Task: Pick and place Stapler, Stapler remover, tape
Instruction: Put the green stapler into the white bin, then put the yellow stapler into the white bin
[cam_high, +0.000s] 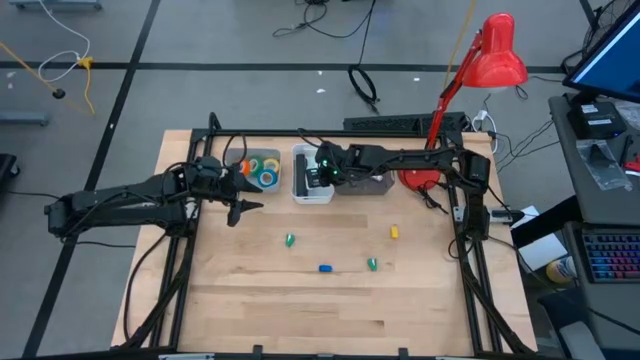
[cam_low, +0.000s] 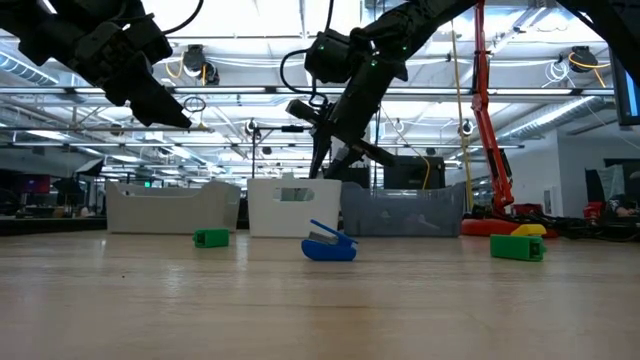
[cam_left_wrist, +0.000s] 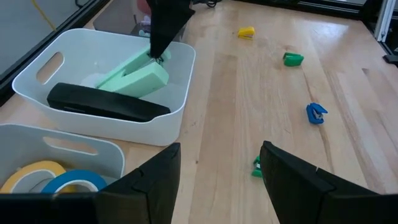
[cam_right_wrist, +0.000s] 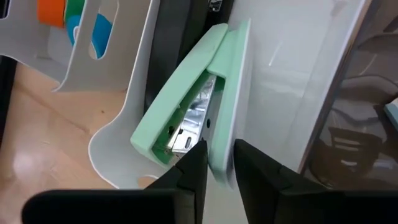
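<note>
A mint-green stapler (cam_left_wrist: 134, 74) lies slanted in the white middle bin (cam_high: 312, 182), leaning on a black stapler (cam_left_wrist: 106, 102). My right gripper (cam_right_wrist: 219, 169) reaches down into that bin and is shut on the green stapler's raised end. Tape rolls (cam_high: 262, 168) lie in the left bin; a yellow and a blue roll (cam_left_wrist: 59, 177) show in the left wrist view. My left gripper (cam_left_wrist: 221, 180) hangs open above the table beside the tape bin, touching nothing. Small stapler removers lie on the table: green (cam_high: 288, 240), blue (cam_high: 325, 268), green (cam_high: 372, 264), yellow (cam_high: 394, 232). My right gripper pinches the green stapler's raised end (cam_right_wrist: 219, 149) between its two fingers, which slant down into the bin from the table's right. The stapler is tilted, its lower end down in the bin and its side against the black stapler.
A grey bin (cam_high: 372, 182) stands right of the white one, with a red desk lamp's base (cam_high: 420, 180) beyond it. The three bins sit in a row along the table's far edge. The light wood table (cam_high: 330, 310) spreads toward the near edge.
</note>
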